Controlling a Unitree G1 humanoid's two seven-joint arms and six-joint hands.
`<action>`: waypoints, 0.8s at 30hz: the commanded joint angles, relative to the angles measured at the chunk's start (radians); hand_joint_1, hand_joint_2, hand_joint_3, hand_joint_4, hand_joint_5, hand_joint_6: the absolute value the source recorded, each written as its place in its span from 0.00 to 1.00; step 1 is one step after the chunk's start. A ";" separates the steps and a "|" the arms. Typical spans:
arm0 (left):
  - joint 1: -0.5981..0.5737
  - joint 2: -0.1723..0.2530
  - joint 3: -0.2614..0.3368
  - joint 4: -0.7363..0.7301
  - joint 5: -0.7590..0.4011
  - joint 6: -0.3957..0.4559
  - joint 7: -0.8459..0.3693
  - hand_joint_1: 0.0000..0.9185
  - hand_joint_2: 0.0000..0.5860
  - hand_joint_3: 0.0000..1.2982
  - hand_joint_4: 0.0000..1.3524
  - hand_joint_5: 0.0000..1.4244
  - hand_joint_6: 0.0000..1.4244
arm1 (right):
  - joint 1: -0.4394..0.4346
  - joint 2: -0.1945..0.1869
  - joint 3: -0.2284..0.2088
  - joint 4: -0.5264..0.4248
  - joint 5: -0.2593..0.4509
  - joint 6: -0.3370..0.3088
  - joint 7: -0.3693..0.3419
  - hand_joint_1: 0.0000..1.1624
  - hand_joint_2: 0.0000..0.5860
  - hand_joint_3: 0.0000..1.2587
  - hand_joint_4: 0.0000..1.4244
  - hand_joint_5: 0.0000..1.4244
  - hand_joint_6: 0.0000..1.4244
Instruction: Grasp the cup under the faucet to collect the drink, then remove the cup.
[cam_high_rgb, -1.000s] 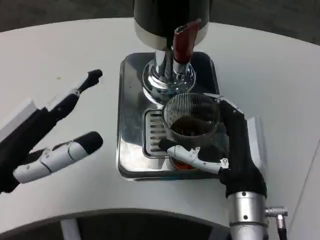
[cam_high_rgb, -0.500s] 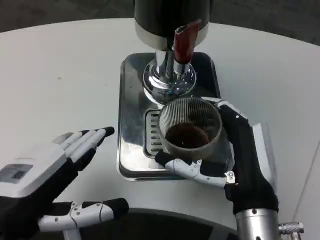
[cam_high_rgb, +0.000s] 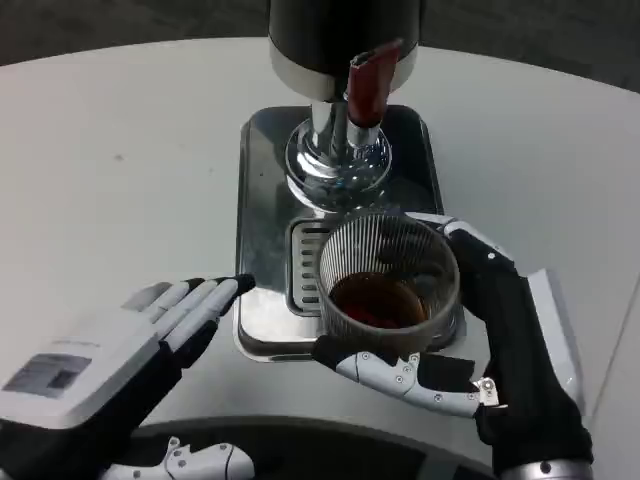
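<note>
A ribbed clear cup (cam_high_rgb: 388, 278) with dark drink in its bottom is lifted over the front edge of the steel drip tray (cam_high_rgb: 262, 200). My right hand (cam_high_rgb: 500, 340) grips it from the right, thumb curled under its front. The dispenser's faucet with a red lever (cam_high_rgb: 367, 82) stands behind the cup, over the chrome base (cam_high_rgb: 335, 160). My left hand (cam_high_rgb: 120, 360) hovers open and empty at the lower left, fingers stretched toward the tray's front left corner.
The dispenser's dark body (cam_high_rgb: 340, 35) rises at the top centre. White tabletop (cam_high_rgb: 120, 150) stretches to the left and right of the tray. The table's curved front edge runs just below both hands.
My right hand has drawn the cup back from under the faucet toward the tray's front edge and raised it. My left hand turned palm-down and slid toward the tray.
</note>
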 joint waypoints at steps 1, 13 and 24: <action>0.049 -0.024 -0.034 -0.036 0.019 -0.006 0.013 0.00 0.11 0.00 0.00 0.00 0.00 | 0.058 -0.001 0.011 -0.113 0.019 0.021 0.053 1.00 0.17 0.58 0.63 0.67 0.95; 0.060 -0.017 -0.021 -0.047 0.023 -0.022 0.019 0.00 0.11 0.00 0.00 0.00 0.00 | 0.239 -0.032 0.143 -0.285 -0.068 0.034 0.093 1.00 0.17 0.57 0.63 0.67 0.95; 0.108 -0.033 0.000 -0.075 0.031 -0.107 0.065 0.00 0.11 0.00 0.00 0.00 0.00 | 0.312 -0.082 0.140 -0.346 -0.017 0.012 0.108 0.99 0.17 0.57 0.63 0.67 0.95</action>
